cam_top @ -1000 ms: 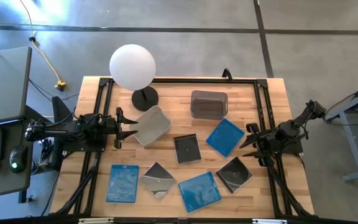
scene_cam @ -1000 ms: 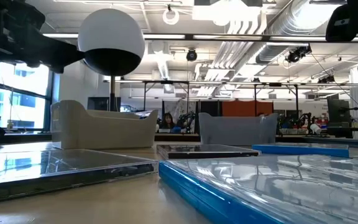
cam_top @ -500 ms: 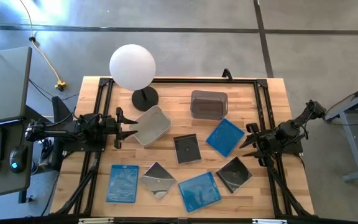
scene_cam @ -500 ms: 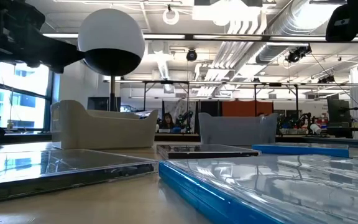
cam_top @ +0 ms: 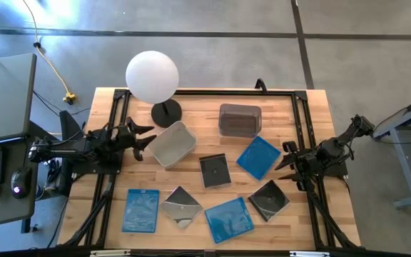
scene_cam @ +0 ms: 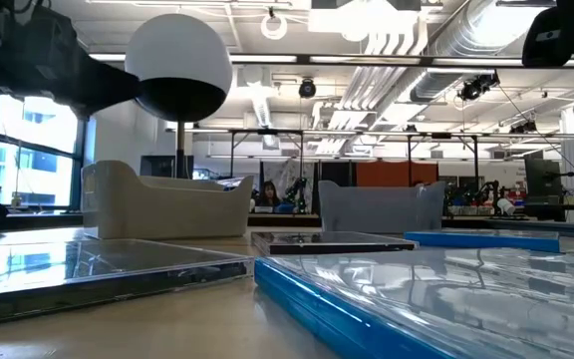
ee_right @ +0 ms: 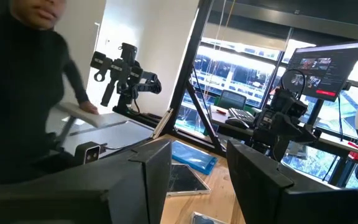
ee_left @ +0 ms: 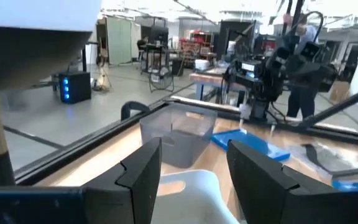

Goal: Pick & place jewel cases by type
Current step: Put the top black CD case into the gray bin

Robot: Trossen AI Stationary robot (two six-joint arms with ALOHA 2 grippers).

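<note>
1. Left claw (cam_top: 143,137): the left arm reaches in level from the left edge of the wooden surface (cam_top: 191,107), angled slightly toward the far side. Its fingers are spread and empty, beside the far-left side of the pale tub (cam_top: 174,143).
2. Right claw (cam_top: 289,161): the right arm sits folded at the right edge of the surface. Its fingers are parted and hold nothing, beside the right blue jewel case (cam_top: 257,157).
3. Blue jewel cases: one at the front left (cam_top: 140,210), one at the front centre (cam_top: 228,219), and the right one in the middle row, below the grey tub (cam_top: 240,120).
4. Dark or shiny jewel cases: a dark one at the centre (cam_top: 214,170), a reflective one (cam_top: 181,206) between the two front blue cases, and a dark one at the front right (cam_top: 269,200). All six lie flat on the surface, apart from one another.
5. White globe lamp (cam_top: 153,77): stands on a black base at the far left, behind the pale tub.
</note>
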